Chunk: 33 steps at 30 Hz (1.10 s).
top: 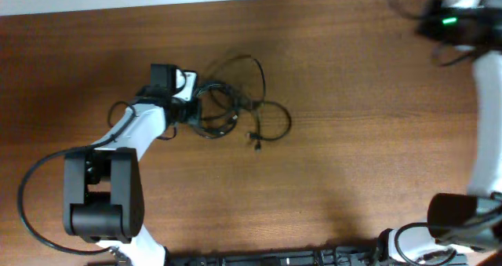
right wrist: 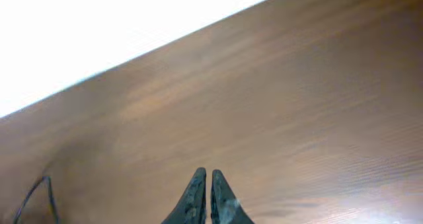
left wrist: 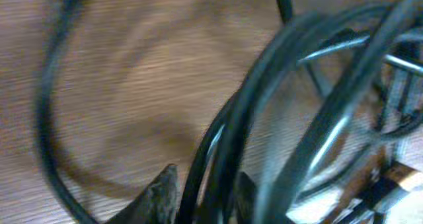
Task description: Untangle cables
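The cables (top: 235, 109) lie as a tangle of thin black cords in loose loops left of the table's middle, with a small plug end (top: 256, 143) at the lower right. My left gripper (top: 192, 103) is at the tangle's left edge. In the left wrist view, blurred cords (left wrist: 297, 98) fill the frame, and my fingers (left wrist: 205, 184) are partly open, with a few strands running between them. My right gripper (right wrist: 205, 174) is shut and empty above bare wood. It sits far from the tangle at the table's back right corner (top: 430, 21).
The wooden table (top: 353, 140) ends at a white surface along its far edge (right wrist: 132, 26). A thin black loop (right wrist: 33, 197) shows at the right wrist view's lower left. The arm bases stand at the front left (top: 102, 195) and front right (top: 463, 215).
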Motion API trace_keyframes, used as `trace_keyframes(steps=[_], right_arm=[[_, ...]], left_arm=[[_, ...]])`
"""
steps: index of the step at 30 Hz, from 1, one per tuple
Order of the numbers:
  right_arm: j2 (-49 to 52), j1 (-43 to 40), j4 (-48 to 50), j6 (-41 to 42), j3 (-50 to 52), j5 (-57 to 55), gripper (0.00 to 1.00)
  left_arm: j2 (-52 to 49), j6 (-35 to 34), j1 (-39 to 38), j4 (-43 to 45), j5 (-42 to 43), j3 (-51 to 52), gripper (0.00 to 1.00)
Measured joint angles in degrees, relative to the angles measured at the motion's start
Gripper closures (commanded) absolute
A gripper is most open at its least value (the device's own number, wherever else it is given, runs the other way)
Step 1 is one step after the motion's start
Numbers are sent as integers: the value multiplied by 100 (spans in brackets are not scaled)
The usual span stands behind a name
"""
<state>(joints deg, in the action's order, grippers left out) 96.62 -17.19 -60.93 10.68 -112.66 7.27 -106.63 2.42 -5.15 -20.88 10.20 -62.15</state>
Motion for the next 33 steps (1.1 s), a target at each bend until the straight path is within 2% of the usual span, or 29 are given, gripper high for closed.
trace_keyframes(steps=[1, 2, 4, 5, 7, 8, 9, 11, 14, 17, 20, 22, 24, 26, 28, 31, 33], right_arm=[[-35, -352, -87, -48, -437, -90, 96], [-85, -601, -249, -133, -726, -31, 85], [-160, -629, -535, -319, -848, 428, 48], [-155, -525, -684, -348, -841, 675, 37], [-83, -57, -892, -400, -732, 1082, 28], [-17, 299, -901, -424, -612, 1204, 27], [59, 656, -905, -450, -466, 1285, 26], [208, 1355, -901, -457, -103, 1390, 25], [367, 2232, -549, -354, 525, 1731, 27], [540, 2929, 568, -203, 1471, 2365, 28], [730, 3716, 2262, -142, 2656, 2868, 34], [782, 4240, 3322, -212, 3193, 2935, 48], [931, 4717, 4210, -238, 3449, 2885, 48], [1296, 4983, 5108, 330, 3512, 2865, 48], [1849, 5036, 5956, 1259, 3545, 2857, 49], [2575, 5029, 7106, 2570, 3598, 2815, 49], [2747, 5038, 7477, 3307, 3606, 2767, 50]], left_arm=[[0, -15, 98, -111, -9, 0, 47], [0, -50, 177, -205, -15, 0, 47], [0, -57, 197, -210, 313, 0, 54], [2, -68, 195, -190, 581, 0, 53], [37, -116, 195, -133, 1167, 0, 52], [105, -122, 195, -136, 1416, 0, 51], [243, -136, 195, -142, 1624, 0, 46], [697, -219, 184, -164, 1838, 0, 1], [1711, -293, 184, -153, 2004, -2, 1], [2404, -463, 173, -160, 1744, -2, 1], [2520, -1305, 184, -369, 608, -11, 1], [2520, -1998, 267, -505, 0, -11, 1], [2520, -2487, 415, -573, -306, -11, 1], [2520, -2774, 579, -634, -474, -11, 1], [2520, -2855, 608, -693, -540, -11, 1], [2520, -2389, 603, -739, -597, -11, 1], [2520, -2031, 603, -741, -603, -11, 1]])
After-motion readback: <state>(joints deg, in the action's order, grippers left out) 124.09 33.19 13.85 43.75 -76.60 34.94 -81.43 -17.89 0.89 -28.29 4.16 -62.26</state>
